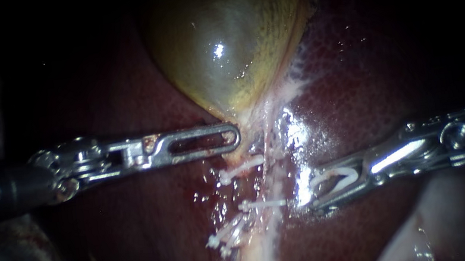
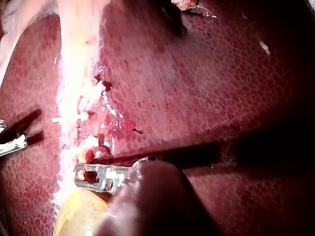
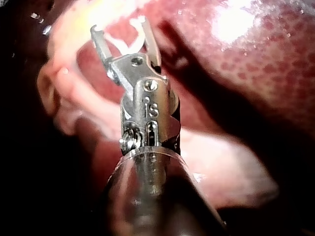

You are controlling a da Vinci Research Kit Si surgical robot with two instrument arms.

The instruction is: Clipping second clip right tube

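Dark surround; light glints on liver

Over the bench, my left instrument lies low across the mottled red liver, its slotted metal tip resting at the edge of a pale tube. Taking the way that tip points as 12 o'clock, white clips sit on the tube at 3 o'clock. The yellow gallbladder bulges at 9 o'clock. My right instrument pokes in at about 1 o'clock, near the tube. My own blurred shaft fills the foreground.
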